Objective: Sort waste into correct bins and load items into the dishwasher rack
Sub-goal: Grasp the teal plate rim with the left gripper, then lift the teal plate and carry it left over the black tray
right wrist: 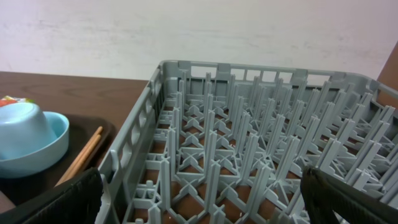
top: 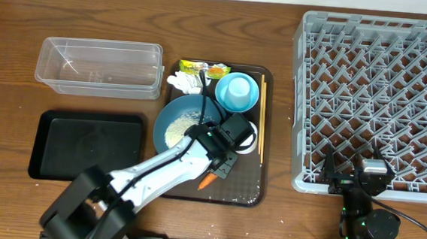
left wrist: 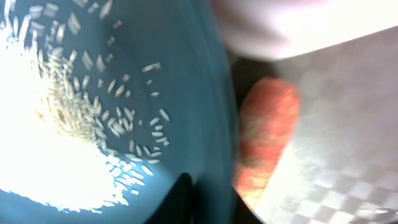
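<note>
The dark-blue bowl point(top: 179, 121) with white rice point(top: 179, 132) sits on the brown serving tray. My left gripper point(top: 223, 139) is shut on the bowl's right rim point(left wrist: 186, 93), one finger inside and one outside point(left wrist: 208, 202). Rice point(left wrist: 56, 118) lies in the bowl. The orange carrot point(top: 207, 182) point(left wrist: 264, 137) lies just outside the rim. The whitish-pink cup point(top: 250, 139) point(left wrist: 298, 25) is beside it. The light-blue cup point(top: 238, 91), chopsticks point(top: 261, 111), tissue point(top: 184, 82) and wrapper point(top: 202, 68) lie on the tray. My right gripper point(top: 364, 179) point(right wrist: 205, 202) is open at the grey rack point(top: 381, 93) point(right wrist: 249, 143).
The clear tub point(top: 100, 66) stands at the back left and the black tray point(top: 84, 144) in front of it. The brown serving tray point(top: 257, 190) lies between them and the rack. The right wrist view shows the light-blue cup point(right wrist: 28, 134) and chopsticks point(right wrist: 81, 155).
</note>
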